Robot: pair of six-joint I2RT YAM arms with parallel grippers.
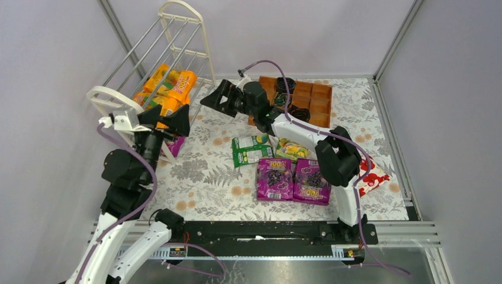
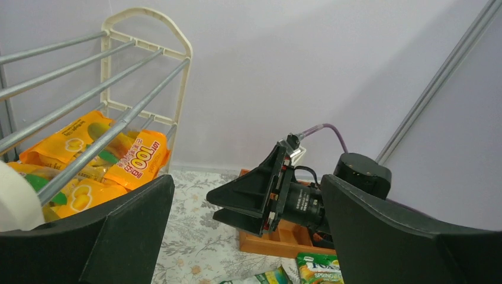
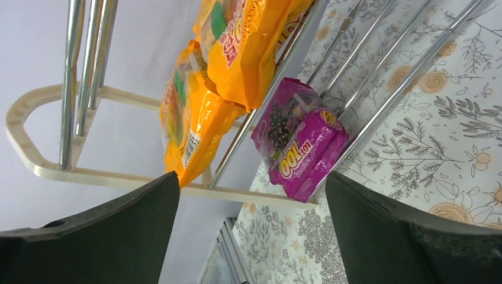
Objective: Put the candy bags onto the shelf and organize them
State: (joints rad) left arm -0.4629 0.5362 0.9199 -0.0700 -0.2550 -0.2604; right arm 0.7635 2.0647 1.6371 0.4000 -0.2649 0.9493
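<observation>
Now both pincers stand spread wide, with nothing between their fingers. The right pincer [image 1: 220, 99] hangs just off the tall cream-white shelf with thin silver rods [image 1: 177, 35], facing its lower tiers. The left pincer [image 1: 167, 120] hovers by the shelf's near arched end. Glossy orange candy bags [image 1: 169, 89] lie piled on a slanted tier, and one purple grape-printed bag [image 3: 299, 139] leans on the rods below them. On the floral-patterned counter [image 1: 201, 171] two more purple bags [image 1: 275, 178] lie side by side, touching, with two green fruit-print bags [image 1: 251, 149] just behind them. An orange-brown wooden tray [image 1: 314, 97] sits near the far edge.
</observation>
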